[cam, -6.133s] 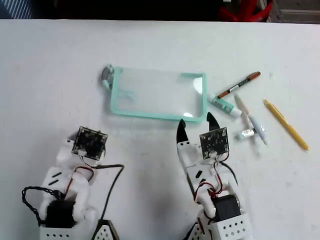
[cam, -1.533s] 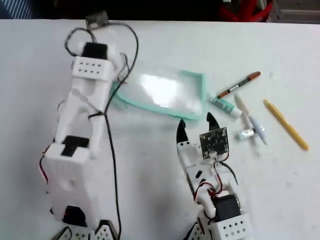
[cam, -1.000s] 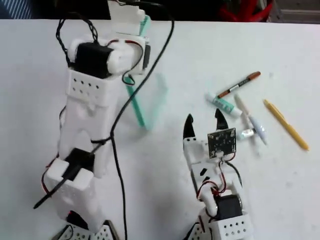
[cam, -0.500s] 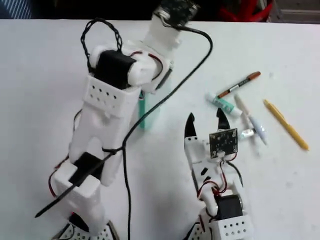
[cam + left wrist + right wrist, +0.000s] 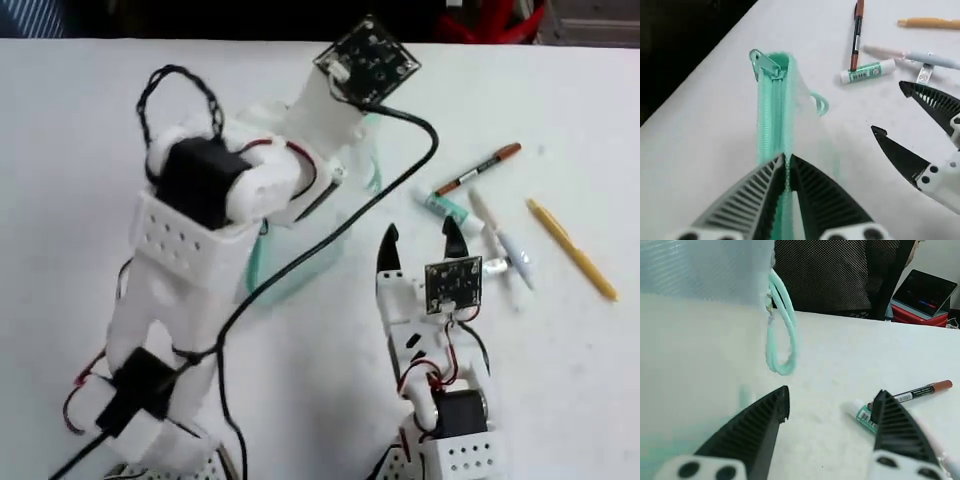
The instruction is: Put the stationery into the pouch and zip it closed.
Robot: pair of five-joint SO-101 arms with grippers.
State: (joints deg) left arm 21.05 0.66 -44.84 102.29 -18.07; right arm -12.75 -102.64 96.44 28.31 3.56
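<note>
Preparation seems the step in hand: the left end effector [image 5: 786, 159] is clamped on the zip edge of the clear, mint-trimmed pouch [image 5: 772, 100], holding it up on edge, with the zip pull [image 5: 762, 64] at the end far from its fingertips. The right end effector [image 5: 420, 235] is wide open and empty, beside the pouch. The glue stick [image 5: 443, 208] lies just past its fingertips, with the brown marker [image 5: 478, 168], pale pen [image 5: 508, 248] and yellow pen [image 5: 572, 248] farther off on the worktop [image 5: 100, 120]. Nothing looks packed yet. I cannot tell whether the zip is undone. The next move likely calls for an open mouth, then gripping the glue stick.
</note>
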